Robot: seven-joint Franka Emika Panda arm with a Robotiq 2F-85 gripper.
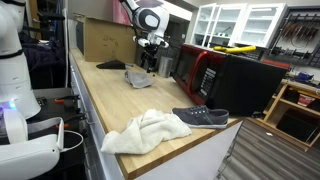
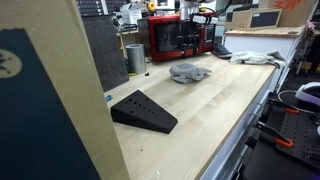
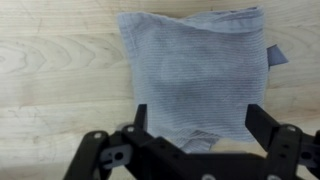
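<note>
Wooden worktop (image 3: pixel 50 90) spans beneath the pincer. Grey cloth (image 3: pixel 195 70), loosely folded, lies on it directly under the pincer, with one edge reaching between the fingers. Pincer (image 3: pixel 197 120) hangs over the cloth, jaws wide apart, gripping nothing.

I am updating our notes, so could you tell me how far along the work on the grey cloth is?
Done: the grey cloth lies roughly folded on the wooden table. In hand: the gripper hovers open above it, holding nothing. Left: no grasp yet; the white towel lies apart, untouched.
</note>
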